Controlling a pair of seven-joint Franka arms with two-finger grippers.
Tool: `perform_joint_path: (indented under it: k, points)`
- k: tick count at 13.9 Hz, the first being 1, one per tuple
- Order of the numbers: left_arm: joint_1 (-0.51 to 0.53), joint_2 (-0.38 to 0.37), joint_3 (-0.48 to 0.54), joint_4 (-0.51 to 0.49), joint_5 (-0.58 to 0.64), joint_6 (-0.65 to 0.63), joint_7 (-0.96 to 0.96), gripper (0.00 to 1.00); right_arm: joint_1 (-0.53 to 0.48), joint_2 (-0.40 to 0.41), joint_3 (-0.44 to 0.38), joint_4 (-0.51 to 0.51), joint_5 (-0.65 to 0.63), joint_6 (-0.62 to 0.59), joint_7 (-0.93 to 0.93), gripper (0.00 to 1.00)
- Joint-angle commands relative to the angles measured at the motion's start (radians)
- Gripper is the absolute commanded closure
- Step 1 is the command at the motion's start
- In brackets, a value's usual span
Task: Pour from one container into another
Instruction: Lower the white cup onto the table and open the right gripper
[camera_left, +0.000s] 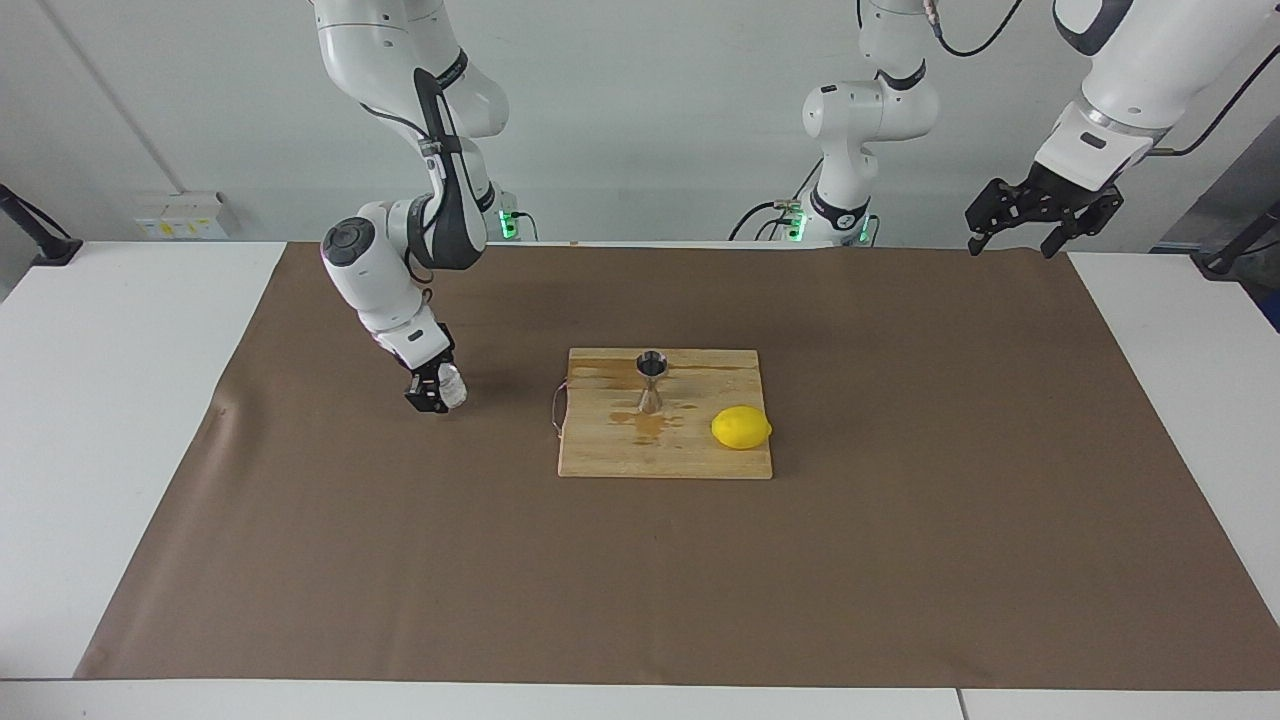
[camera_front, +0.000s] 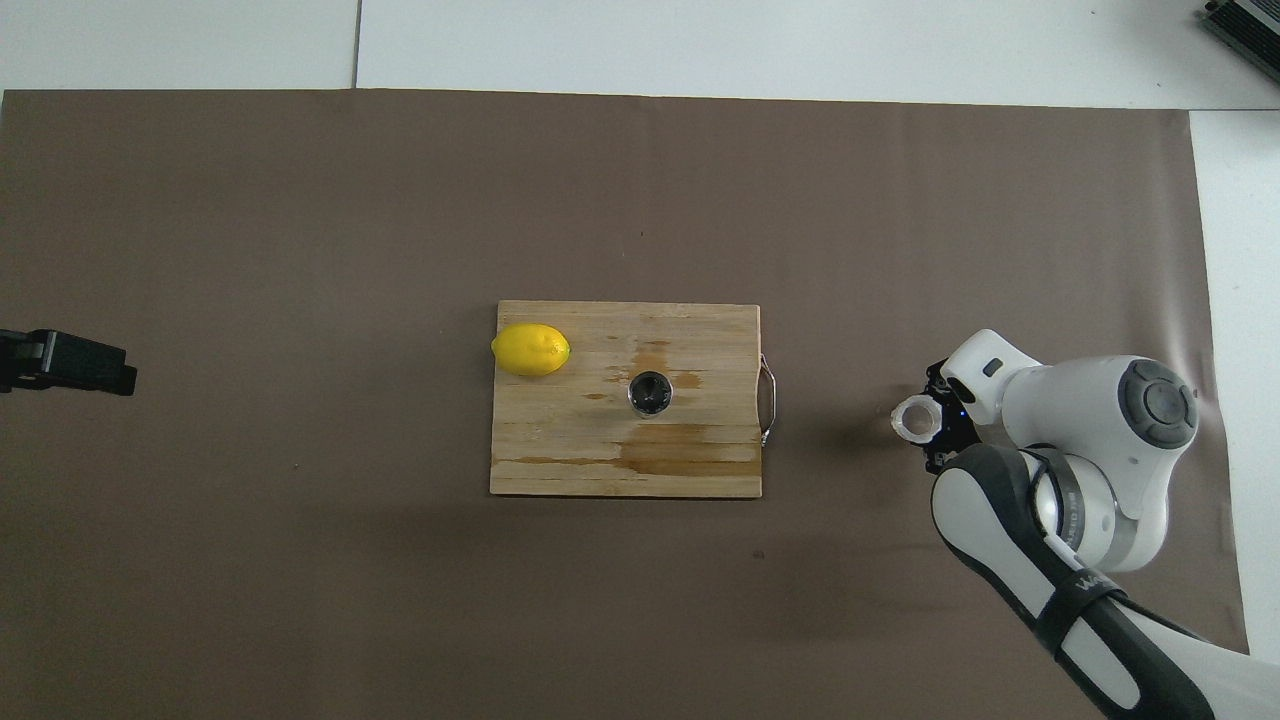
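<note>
Yellow lemon (camera_left: 741, 428), pale wooden board (camera_left: 690, 455), brown mat (camera_left: 900, 560).

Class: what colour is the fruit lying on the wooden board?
Bright yellow: the lemon on the wooden board, clearest in the overhead view.

Facing view: high camera across the table, looking toward the robots and the pale wall, wide enough to take in the whole brown paper table cover (camera_left: 900, 560) and both arm bases. Overhead view: camera high above the robots' end, looking forward and steeply down, closer in. Shared ground, half a turn apart: the brown cover and the rectangular pale wooden cutting board (camera_left: 680, 455) (camera_front: 560, 440) at its middle.
</note>
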Motion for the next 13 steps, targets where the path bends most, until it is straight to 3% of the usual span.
perform_joint_path:
  k: [1, 6, 10, 13]
  points:
    - [0.008, -0.004, -0.003, -0.004, -0.009, -0.011, 0.001, 0.0, -0.022, -0.026, 0.012, -0.02, 0.027, 0.011, -0.043, 0.0]
    - [0.008, -0.004, -0.003, -0.004, -0.009, -0.011, 0.001, 0.0, -0.017, -0.082, 0.012, 0.008, 0.027, -0.071, 0.023, 0.0]
    - [0.008, -0.004, -0.003, -0.004, -0.009, -0.011, 0.001, 0.0, -0.008, -0.191, 0.015, 0.081, 0.024, -0.295, 0.208, 0.0]
    - [0.008, -0.004, -0.003, -0.004, -0.009, -0.011, 0.001, 0.0, -0.023, -0.208, 0.009, 0.242, 0.001, -0.511, 0.352, 0.0]
